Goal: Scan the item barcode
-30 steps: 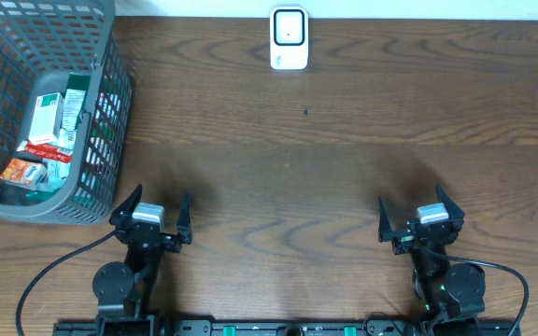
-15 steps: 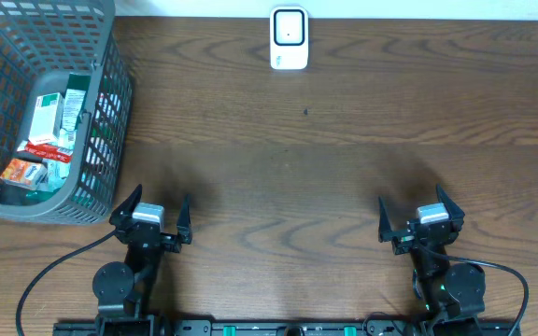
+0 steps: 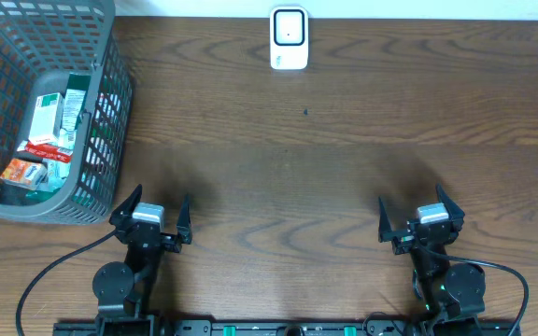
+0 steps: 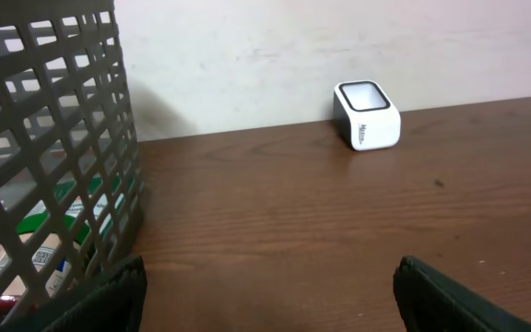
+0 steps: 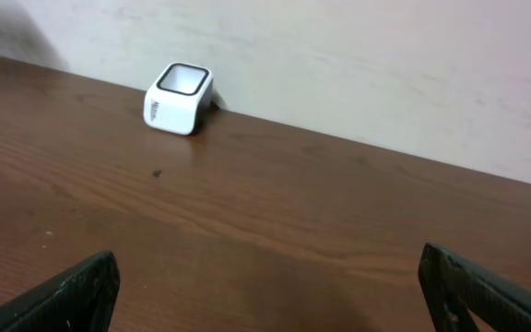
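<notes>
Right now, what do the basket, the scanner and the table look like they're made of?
Basket: likely moulded plastic, matte grey, given its even lattice walls. Scanner: smooth white plastic shell, slightly glossy, pale window with a dark rim. Table: dark brown wood grain, soft sheen; solid wood or laminate, cannot tell.

Both arms sit folded low, left hand (image 3: 162,203) and right hand (image 3: 411,201) spread wide.

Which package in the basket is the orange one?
The small box in the basket's front-left corner, nearest the robot's side. The other packages are mainly white, green or red.
</notes>
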